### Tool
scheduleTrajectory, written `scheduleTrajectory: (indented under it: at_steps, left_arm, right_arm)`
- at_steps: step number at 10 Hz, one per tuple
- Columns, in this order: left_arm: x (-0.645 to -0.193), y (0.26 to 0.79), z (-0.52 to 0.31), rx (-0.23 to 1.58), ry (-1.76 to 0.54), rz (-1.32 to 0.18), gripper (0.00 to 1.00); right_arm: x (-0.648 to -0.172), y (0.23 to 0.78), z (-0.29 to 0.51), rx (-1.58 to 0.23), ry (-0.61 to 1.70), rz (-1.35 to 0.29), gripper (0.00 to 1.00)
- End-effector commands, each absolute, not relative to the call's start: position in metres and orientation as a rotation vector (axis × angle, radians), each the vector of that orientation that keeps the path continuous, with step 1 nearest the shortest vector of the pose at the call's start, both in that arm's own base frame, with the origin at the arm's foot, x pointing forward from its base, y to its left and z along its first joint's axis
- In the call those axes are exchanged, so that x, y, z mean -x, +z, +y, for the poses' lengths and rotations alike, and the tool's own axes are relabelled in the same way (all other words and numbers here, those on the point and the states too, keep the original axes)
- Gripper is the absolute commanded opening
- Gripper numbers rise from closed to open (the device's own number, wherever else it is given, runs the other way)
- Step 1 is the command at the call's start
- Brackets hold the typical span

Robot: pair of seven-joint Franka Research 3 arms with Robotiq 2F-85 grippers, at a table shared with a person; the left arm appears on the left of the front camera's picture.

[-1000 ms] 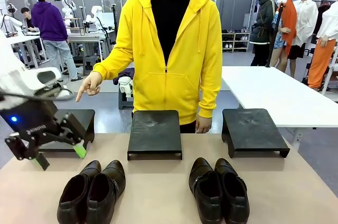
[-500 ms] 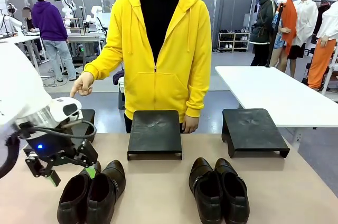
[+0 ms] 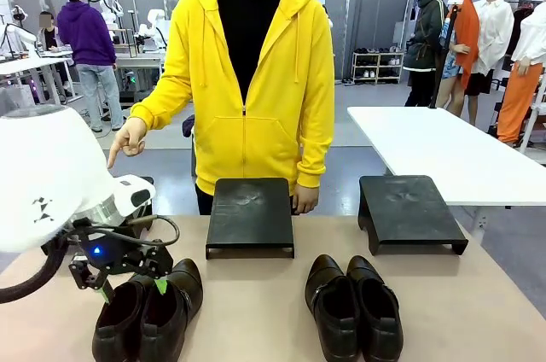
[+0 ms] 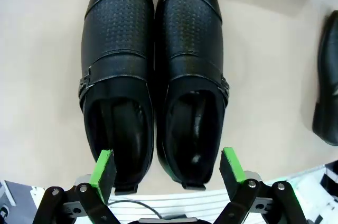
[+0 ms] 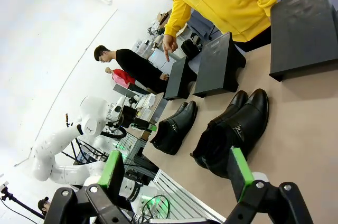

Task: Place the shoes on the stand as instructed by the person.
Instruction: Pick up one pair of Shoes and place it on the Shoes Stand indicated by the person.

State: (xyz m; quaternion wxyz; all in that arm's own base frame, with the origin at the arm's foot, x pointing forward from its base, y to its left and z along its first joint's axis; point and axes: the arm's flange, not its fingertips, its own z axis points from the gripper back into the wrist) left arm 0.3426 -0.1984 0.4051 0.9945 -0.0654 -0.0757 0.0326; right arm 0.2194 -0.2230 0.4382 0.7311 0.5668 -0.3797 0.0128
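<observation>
Shoes (image 4: 186, 49): glossy black leather, perforated vamps, pointed toes.

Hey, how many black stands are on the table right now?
3. The left stand sits partly behind the left arm, the middle stand is in front of the person, and the right stand is off to the right.

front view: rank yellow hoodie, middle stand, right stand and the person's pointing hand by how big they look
1. yellow hoodie
2. middle stand and right stand: look about alike, so not ranked apart
3. pointing hand
</observation>
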Motion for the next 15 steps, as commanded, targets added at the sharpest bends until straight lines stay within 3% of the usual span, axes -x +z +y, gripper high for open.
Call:
scheduleTrajectory:
  at_steps: [1,5,6,9,15]
  left_arm:
    - [-0.322,0.368,-0.191,0.084,0.086,-0.177,1.00]
    - [-0.313,0.335,-0.183,0.092,0.079,-0.139,1.00]
    - [-0.311,0.332,-0.182,0.086,0.071,-0.142,0.92]
    - [-0.308,0.321,-0.175,0.028,0.056,-0.141,0.03]
    - [-0.305,0.317,-0.178,0.035,-0.004,-0.123,0.00]
  right_arm:
    - [-0.219,0.440,-0.224,-1.253,0.035,-0.850,1.00]
    - [-0.219,0.440,-0.224,-1.253,0.035,-0.850,1.00]
    - [-0.219,0.440,-0.224,-1.253,0.035,-0.850,1.00]
    - [-0.219,0.440,-0.224,-1.253,0.035,-0.850,1.00]
    - [-0.219,0.440,-0.224,-1.253,0.035,-0.850,1.00]
